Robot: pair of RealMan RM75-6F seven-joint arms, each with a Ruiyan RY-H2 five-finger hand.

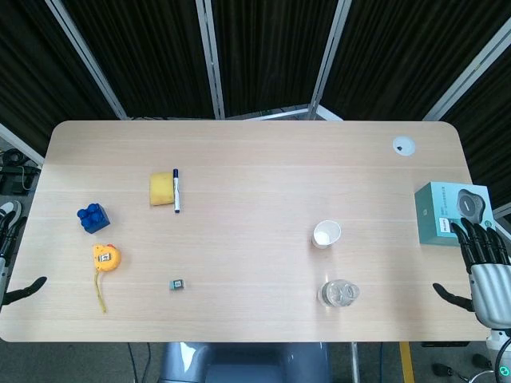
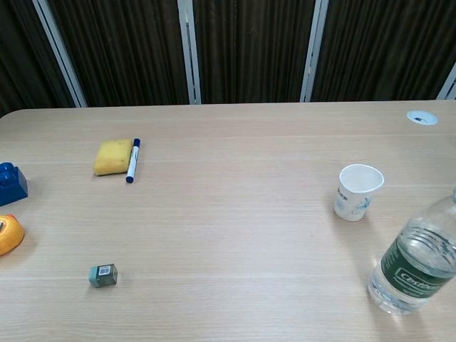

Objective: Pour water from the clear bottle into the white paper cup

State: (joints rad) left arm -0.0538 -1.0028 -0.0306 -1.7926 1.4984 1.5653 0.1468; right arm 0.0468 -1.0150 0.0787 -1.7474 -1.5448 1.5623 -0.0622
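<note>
Clear thin plastic, the water bottle [image 2: 417,267] near the table's [image 1: 239,152] front edge, right of centre, looks partly full, so fairly heavy, smooth and squashy; grip firmly around its green label. The white paper cup [image 1: 326,234] stands upright just behind it, light and tippable. Right hand [image 1: 487,267] hangs open, empty, over the table's right end; left hand [image 1: 9,255] looks open, mostly cropped.

Left robot hand [image 1: 11,263] and bottle [image 2: 417,265] top (chest view) cropped.

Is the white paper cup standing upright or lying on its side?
Upright. The white paper cup stands on its base with its round open mouth facing up; the head view looks straight down into it. Nothing touches it.
</note>
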